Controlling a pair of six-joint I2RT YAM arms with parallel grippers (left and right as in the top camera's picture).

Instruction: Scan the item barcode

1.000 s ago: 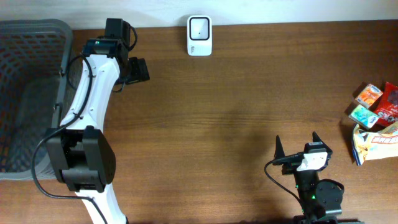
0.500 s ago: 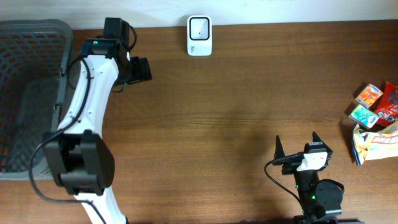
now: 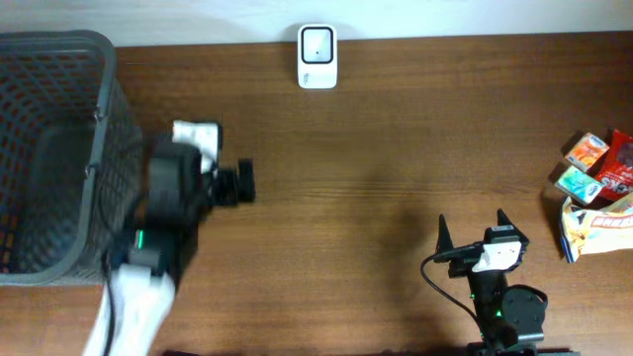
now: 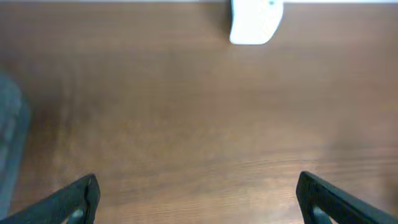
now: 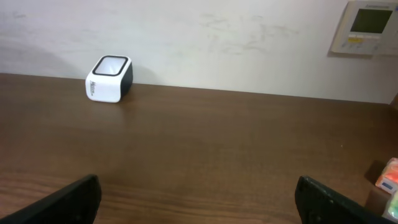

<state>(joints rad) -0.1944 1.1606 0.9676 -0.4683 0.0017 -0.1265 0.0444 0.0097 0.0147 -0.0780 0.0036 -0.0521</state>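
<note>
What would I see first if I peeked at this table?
Probably the big white-and-black left arm, blurry beside the grey mesh basket on the left. Then the small white scanner at the table's far edge, and the colourful snack packets bunched at the right edge.

You face a mock shop checkout in a plain room: a barcode scanner (image 3: pixel 317 56) on a wooden table (image 3: pixel 396 148), a wire basket (image 3: pixel 59 42), packaged snacks (image 3: pixel 598 183), and a wall control panel (image 5: pixel 371 26).
</note>
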